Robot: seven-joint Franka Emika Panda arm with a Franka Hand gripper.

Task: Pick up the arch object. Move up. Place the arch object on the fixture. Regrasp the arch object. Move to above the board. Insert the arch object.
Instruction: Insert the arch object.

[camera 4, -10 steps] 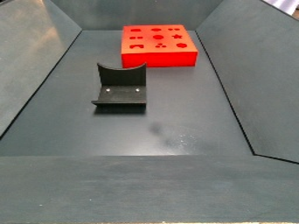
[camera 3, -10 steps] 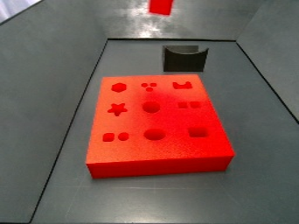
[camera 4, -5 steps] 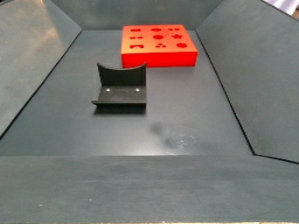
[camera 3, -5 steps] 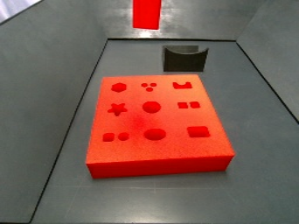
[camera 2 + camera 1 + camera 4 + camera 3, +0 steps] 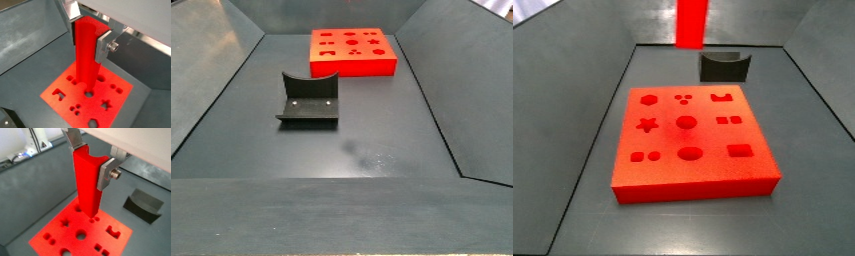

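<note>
The arch object is a long slim red prism hanging upright, its notched end up between the fingers. My gripper is shut on its upper end, as the other wrist view also shows for the gripper and the arch object. Below it lies the board, a flat red slab with several shaped cut-outs. In a side view the arch object hangs over the far edge of the board, in front of the fixture; the gripper is out of frame there.
The dark fixture stands on the grey floor some way from the board, and shows beside the board in a wrist view. Sloping grey walls enclose the floor on all sides.
The arch object has come lower into a side view, showing more of its length, after a small sideways shift. Board and fixture have not moved.
</note>
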